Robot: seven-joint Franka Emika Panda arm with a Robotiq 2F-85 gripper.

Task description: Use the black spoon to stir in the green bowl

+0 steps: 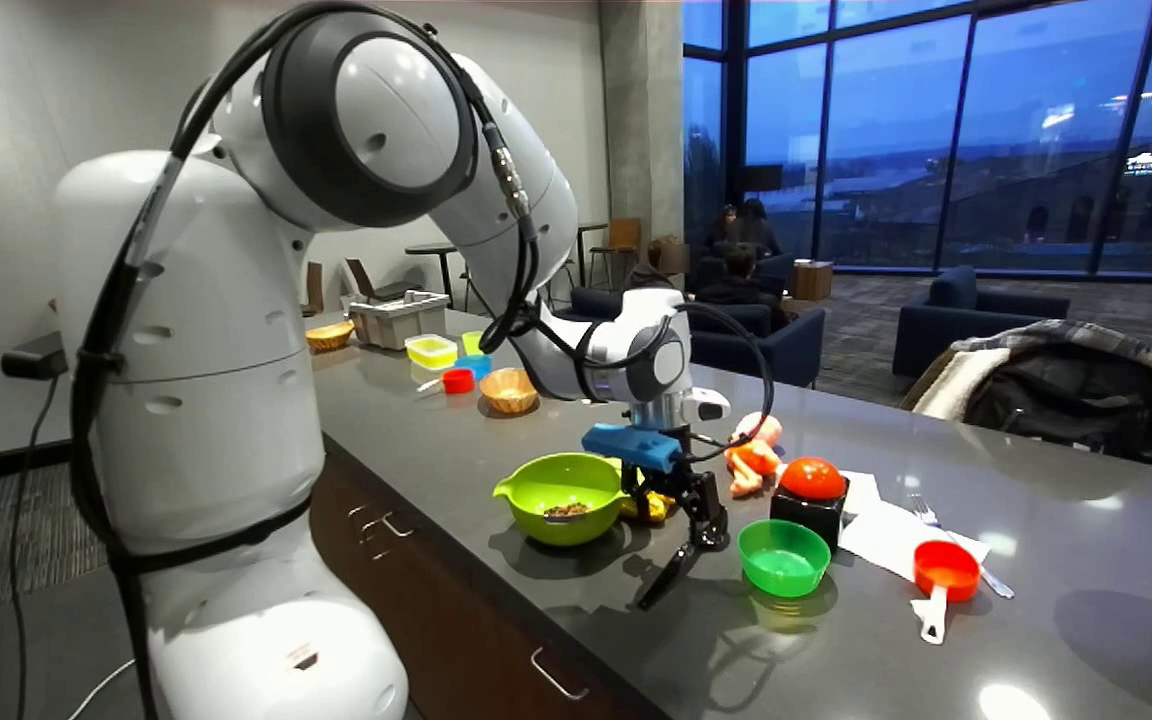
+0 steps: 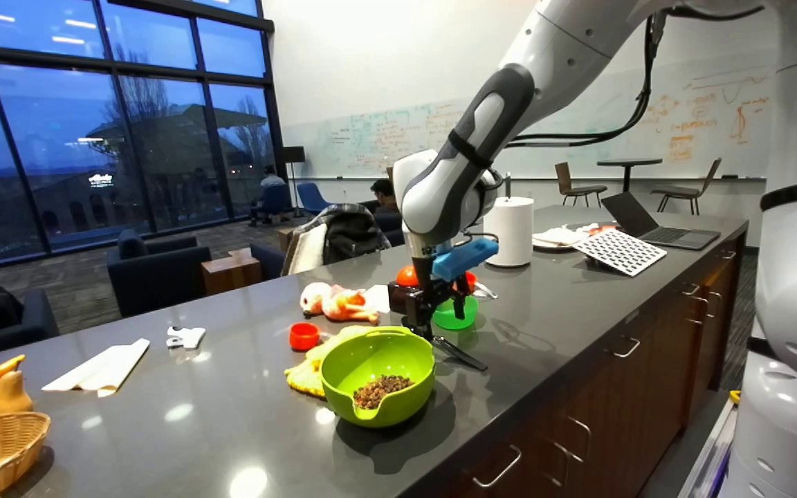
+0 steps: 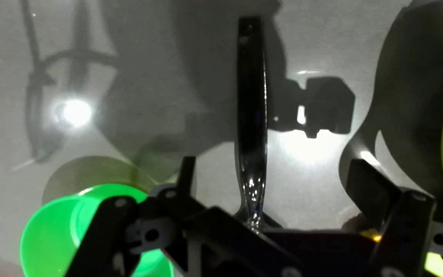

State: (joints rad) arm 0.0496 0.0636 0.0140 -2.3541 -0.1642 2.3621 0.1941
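Near the drawer-side edge of the counter [image 2: 232,373], the green bowl [image 2: 402,398] is sitting. Beside it, the gripper [image 3: 273,173] is hanging over the black spoon [image 3: 251,115], lying handle toward that edge. Looking off-centre between the fingers [image 3: 373,192], the spoon could be twisting sideways when gripped. Those fingers are standing wide apart, holding nothing.

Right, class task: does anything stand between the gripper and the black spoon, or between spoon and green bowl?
Nothing visible stands between the open gripper and the black spoon. From there to the green bowl, no object shows in between, but the spoon likely needs lifting over the bowl's raised wall.
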